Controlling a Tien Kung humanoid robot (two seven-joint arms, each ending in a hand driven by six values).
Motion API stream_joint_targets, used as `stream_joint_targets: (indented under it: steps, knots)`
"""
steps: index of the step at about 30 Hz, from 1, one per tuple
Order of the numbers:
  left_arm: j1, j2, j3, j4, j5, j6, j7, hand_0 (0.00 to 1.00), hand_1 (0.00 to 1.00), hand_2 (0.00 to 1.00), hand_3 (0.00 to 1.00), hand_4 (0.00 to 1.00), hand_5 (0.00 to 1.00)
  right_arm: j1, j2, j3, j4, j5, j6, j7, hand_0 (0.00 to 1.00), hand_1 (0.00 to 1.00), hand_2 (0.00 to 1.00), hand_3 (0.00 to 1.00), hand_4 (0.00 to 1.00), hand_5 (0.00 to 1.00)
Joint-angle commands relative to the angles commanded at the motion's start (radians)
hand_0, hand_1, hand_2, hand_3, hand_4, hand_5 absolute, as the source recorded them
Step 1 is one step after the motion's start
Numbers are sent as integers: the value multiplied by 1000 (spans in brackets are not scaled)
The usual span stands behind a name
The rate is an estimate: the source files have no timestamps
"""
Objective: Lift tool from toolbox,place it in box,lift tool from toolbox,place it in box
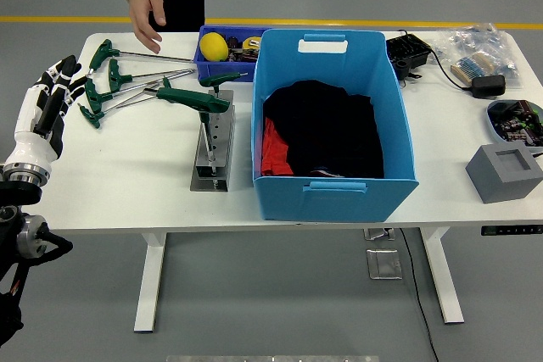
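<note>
A grey metal tool stand [213, 153] sits left of the big light-blue box [331, 125], with two green T-handle wrenches [193, 98] still standing in it. Several more green T-handle wrenches [109, 82] lie loose on the table at the far left. Dark and red cloth [322, 133] fills the box's bottom. My left hand [53, 95] hovers at the table's left edge, fingers spread, holding nothing, just left of the loose wrenches. A person's hand [146, 11] reaches down over the table's far edge above the wrenches.
A small dark-blue bin [222, 52] with a yellow ball stands behind the stand. At the right lie a black charger [407, 52], a bag of parts [479, 57], a round dish [516, 119] and a grey block [504, 173].
</note>
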Motion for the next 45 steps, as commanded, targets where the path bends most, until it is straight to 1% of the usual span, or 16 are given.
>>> stream_joint_targets:
  steps: [10,11,13,16,17,18,21,23,24,28,29,30,36,39,41,45]
  knots:
    - [-9,5,-2,-1,11,1,1,858,848,900,874,998,779,3,1,21,0,-18,-1,-3,747,718,777,646,891,675]
    - [-11,6,-1,-2,18,1,2,859,852,905,879,998,743,2,2,23,0,-19,-2,-4,747,718,777,642,890,674]
    - [-13,9,-3,-4,35,-1,3,859,852,905,879,998,743,1,2,27,0,-21,-2,-3,747,718,777,642,890,674]
    - [-21,19,-5,-11,101,-3,10,859,852,905,879,998,743,-4,2,40,0,-30,-3,-5,747,718,777,642,890,674]
    - [-26,25,-5,-17,139,-6,14,859,852,905,879,998,743,-6,2,45,0,-32,-4,-6,747,718,777,642,890,674]
    - [-30,29,-5,-21,170,-8,17,881,895,945,911,998,684,-7,2,47,0,-33,-4,-6,745,716,777,639,890,675]
    - [-49,48,-6,-45,294,-24,31,881,895,945,911,998,684,-10,2,59,0,-44,-7,-9,745,716,777,639,890,675]
    - [-67,66,-2,-70,385,-46,40,881,895,945,911,998,684,-12,2,67,0,-52,-8,-11,745,716,777,639,890,675]
    - [-77,76,3,-88,437,-61,47,960,983,996,970,998,600,-13,2,69,0,-54,-8,-13,737,715,777,638,890,675]
    - [-100,100,25,-151,587,-111,75,960,983,996,970,998,600,-14,1,72,0,-60,-9,-15,737,715,777,638,890,675]
    - [-108,107,38,-175,632,-137,89,960,983,996,970,998,600,-14,1,76,0,-64,-9,-16,737,715,777,638,890,675]
    - [-116,112,52,-195,671,-164,102,998,998,998,998,998,532,-14,1,79,0,-67,-9,-17,737,713,775,638,890,675]
    - [-159,122,144,-286,938,-348,170,998,998,998,998,998,520,-13,0,78,0,-70,-10,-19,735,713,773,637,889,674]
    - [-178,123,185,-301,1068,-408,174,998,998,998,998,998,520,-13,0,77,0,-65,-11,-19,735,713,773,637,889,674]
    - [-187,123,202,-297,1139,-419,172,998,998,998,998,998,520,-12,0,77,0,-65,-11,-19,735,713,773,637,889,674]
    - [-215,118,238,-267,1166,-436,177,998,998,998,998,998,504,-9,0,79,0,-70,-14,-22,734,711,772,633,888,674]
